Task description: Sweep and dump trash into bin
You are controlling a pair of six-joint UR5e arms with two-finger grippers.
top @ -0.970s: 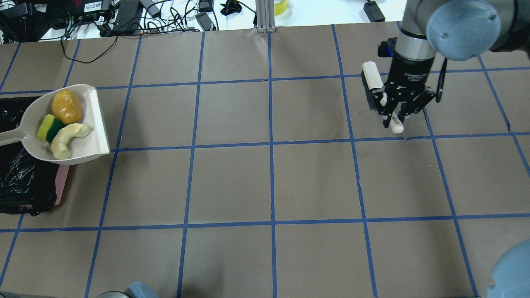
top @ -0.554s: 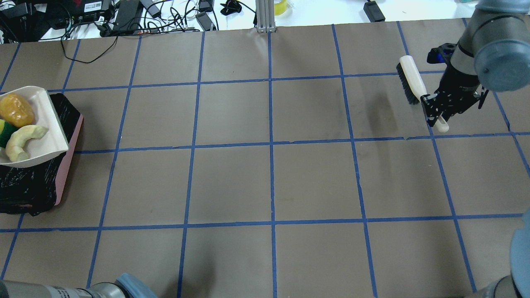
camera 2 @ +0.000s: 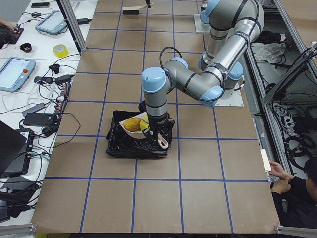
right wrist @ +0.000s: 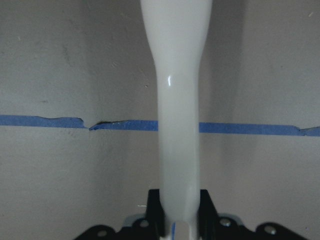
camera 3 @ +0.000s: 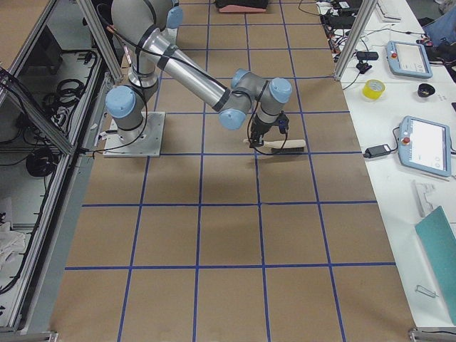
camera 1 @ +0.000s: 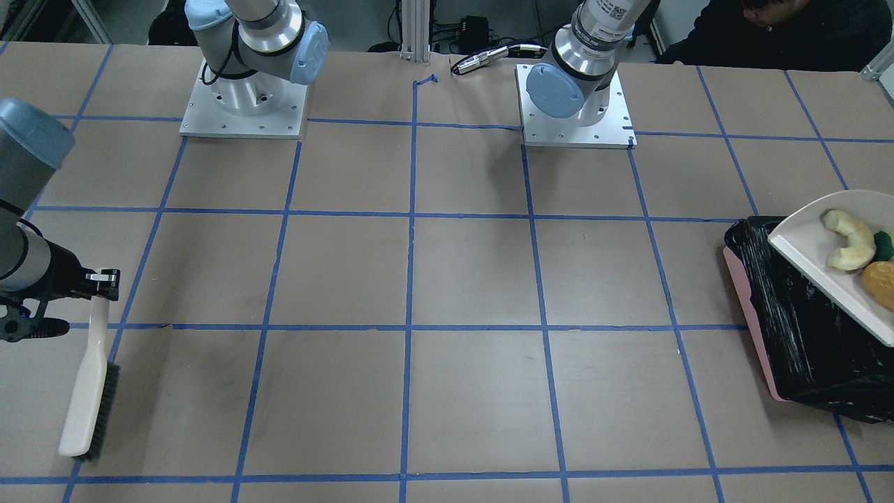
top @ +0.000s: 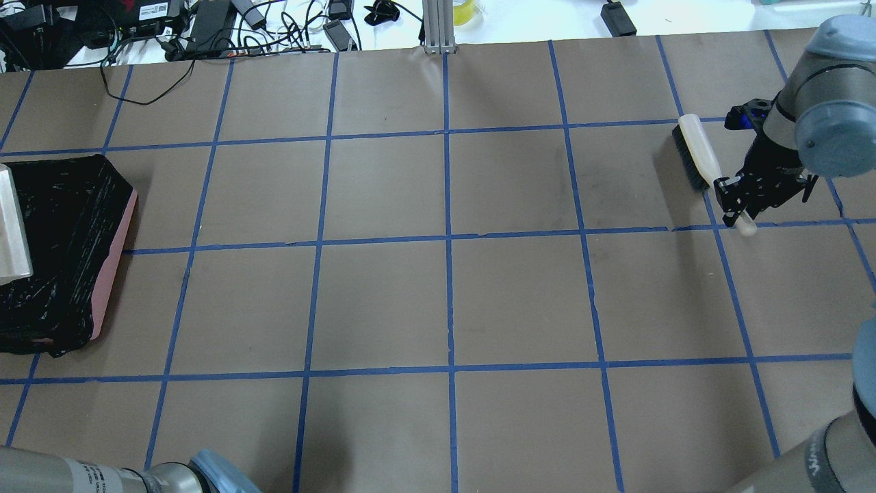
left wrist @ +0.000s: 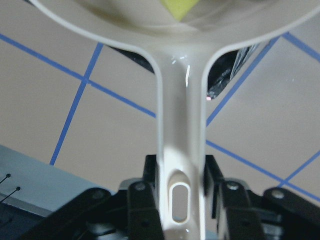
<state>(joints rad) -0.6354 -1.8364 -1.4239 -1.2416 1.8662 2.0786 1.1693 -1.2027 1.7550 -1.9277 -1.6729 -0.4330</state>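
Observation:
The beige dustpan (camera 1: 817,269) hangs over the pink bin (camera 1: 751,314) with its black bag, at the robot's left table end. In the pan lie the pale squash slice (camera 1: 848,241), the yellow-green sponge (camera 1: 885,244) and the golden-brown lump (camera 1: 881,283). My left gripper (left wrist: 181,200) is shut on the dustpan handle (left wrist: 181,125). In the overhead view only the pan's edge (top: 10,226) shows over the bin (top: 68,233). My right gripper (top: 742,198) is shut on the brush (top: 698,147) handle, and the brush lies low over the table at the far right.
Cables and power bricks (top: 205,27) lie beyond the table's back edge. A metal post (top: 438,27) stands at the back middle. Both arm bases (camera 1: 244,105) are bolted to the table. A person (camera 1: 782,21) sits near the corner.
The dustpan with the trash has moved left over the bin, almost out of the overhead view. My right gripper has carried the brush to the right and slightly toward the robot.

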